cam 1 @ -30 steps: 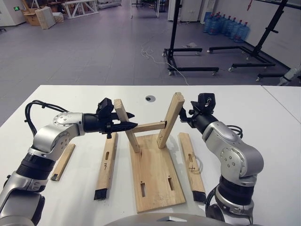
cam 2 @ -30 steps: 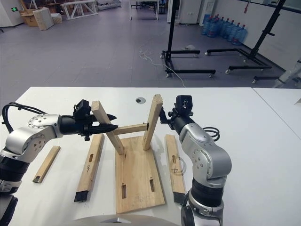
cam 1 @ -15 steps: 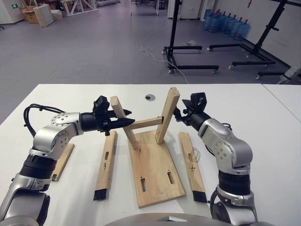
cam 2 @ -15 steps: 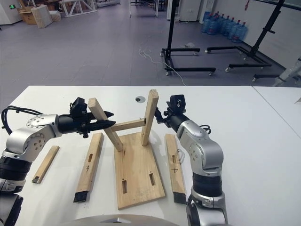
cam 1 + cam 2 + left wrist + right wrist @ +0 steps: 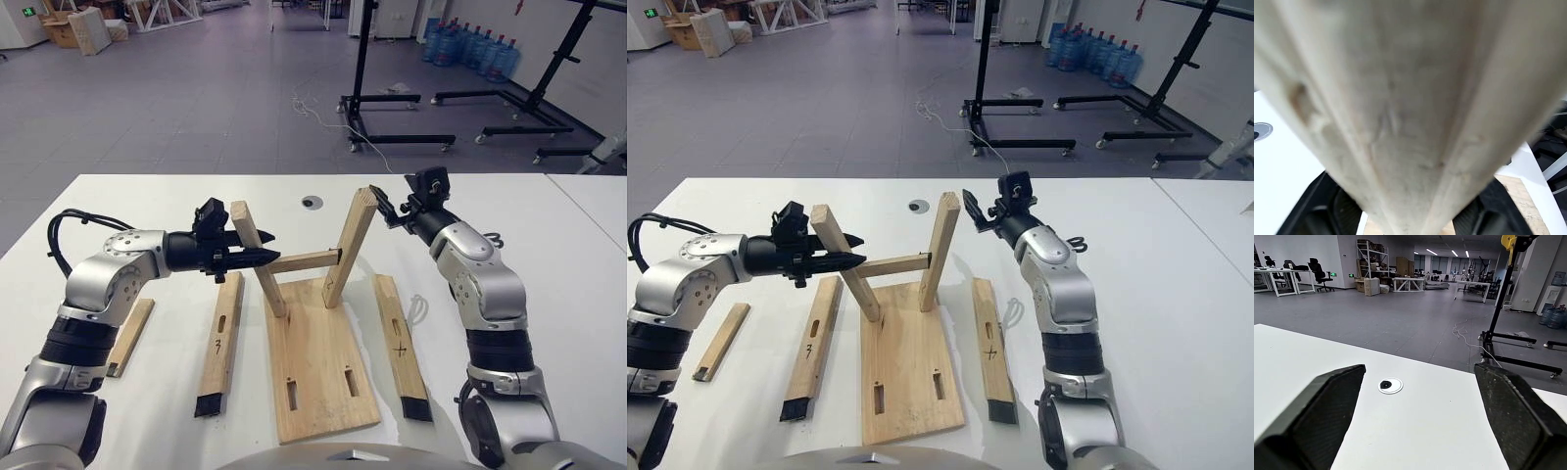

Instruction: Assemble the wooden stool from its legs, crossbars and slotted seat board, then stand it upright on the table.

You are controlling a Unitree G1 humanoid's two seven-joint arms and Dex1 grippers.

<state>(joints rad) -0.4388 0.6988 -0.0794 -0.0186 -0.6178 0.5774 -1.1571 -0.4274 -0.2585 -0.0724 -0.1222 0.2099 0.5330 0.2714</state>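
I have the seat board [image 5: 318,362] lying flat on the white table [image 5: 549,255], and I place everything else from it. Two legs stand on its far end, both tilted, their tops leaning away from each other. The left leg [image 5: 245,227] rises from the board's far left corner, and the right leg [image 5: 351,245] rises from its far right corner. A crossbar [image 5: 306,261] spans between them above the board and meets the right leg about halfway up.

My left claw [image 5: 263,257] comes in from the board's left side, level with the crossbar. It is clamped on the left leg, one finger on each side of the wood. In the left wrist view that leg [image 5: 1400,98] sits right between the dark pads [image 5: 1342,215].

My right claw [image 5: 978,213] hangs beyond the board's far right corner, just beside the top of the right leg and not touching it. Its fingers [image 5: 1317,416] are spread apart with only the table between them.

A loose slotted leg [image 5: 221,338] lies flat just off the board's left edge. A second slotted leg [image 5: 400,343] lies flat just off its right edge. A short bar [image 5: 131,335] lies farther out on the left side. A round cable hole [image 5: 312,203] sits in the table beyond the board's far end.
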